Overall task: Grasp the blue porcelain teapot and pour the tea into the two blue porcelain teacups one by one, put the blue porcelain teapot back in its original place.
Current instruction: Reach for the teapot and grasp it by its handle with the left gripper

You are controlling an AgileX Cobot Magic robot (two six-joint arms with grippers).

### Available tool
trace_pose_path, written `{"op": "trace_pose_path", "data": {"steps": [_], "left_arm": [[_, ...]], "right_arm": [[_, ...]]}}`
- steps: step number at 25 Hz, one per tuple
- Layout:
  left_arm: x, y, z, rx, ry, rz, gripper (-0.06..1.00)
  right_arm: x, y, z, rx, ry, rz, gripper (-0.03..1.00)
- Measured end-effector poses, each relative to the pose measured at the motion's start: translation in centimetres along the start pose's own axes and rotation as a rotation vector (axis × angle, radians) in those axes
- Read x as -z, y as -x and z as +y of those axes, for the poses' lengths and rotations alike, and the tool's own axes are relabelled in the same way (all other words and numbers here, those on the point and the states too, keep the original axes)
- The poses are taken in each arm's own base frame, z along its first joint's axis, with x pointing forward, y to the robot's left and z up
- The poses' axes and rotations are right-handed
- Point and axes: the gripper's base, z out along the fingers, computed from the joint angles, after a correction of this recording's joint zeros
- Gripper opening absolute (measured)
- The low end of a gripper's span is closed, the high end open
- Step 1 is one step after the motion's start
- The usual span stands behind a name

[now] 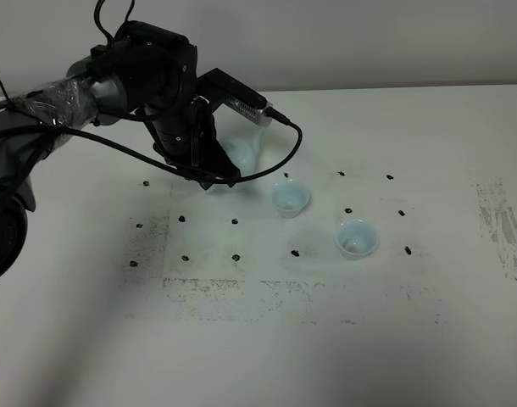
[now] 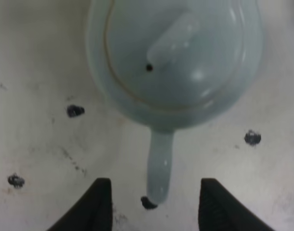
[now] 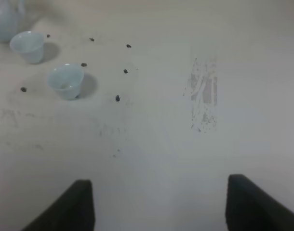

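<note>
The blue porcelain teapot [image 1: 241, 153] stands on the white table, half hidden under my left arm. In the left wrist view its lidded body [image 2: 176, 57] fills the upper middle of the frame. Its handle [image 2: 159, 166] reaches in between the two black fingers. My left gripper [image 2: 155, 183] is open, with a gap on each side of the handle. The two blue porcelain teacups stand upright to the right of the teapot, one near it [image 1: 290, 197] and one further forward [image 1: 357, 238]. My right gripper [image 3: 159, 185] is open with nothing between its fingers, well away from the cups [image 3: 66, 81].
Small black marks [image 1: 235, 221] dot the table around the teapot and cups. A scuffed grey patch [image 1: 496, 222] lies at the right. A black cable [image 1: 288, 144] loops off the left wrist above the nearer cup.
</note>
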Motion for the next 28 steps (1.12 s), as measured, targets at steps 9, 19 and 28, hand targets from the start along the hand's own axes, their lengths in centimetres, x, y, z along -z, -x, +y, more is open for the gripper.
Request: {"op": "trace_pose_path", "data": {"steps": [9,19,28], "left_arm": [[-1.8,0.0,-0.1,-0.002,-0.006,0.017,0.40],[-1.8,0.4,-0.3,-0.029,0.000,-0.015,0.40],[-1.9,0.5,-0.6,-0.050,-0.019,-0.022,0.40]], "right_arm": [[0.0,0.0,0.0,0.000,0.000,0.000,0.56],[0.0,0.0,0.0,0.000,0.000,0.000,0.56],[0.0,0.0,0.0,0.000,0.000,0.000,0.56]]}}
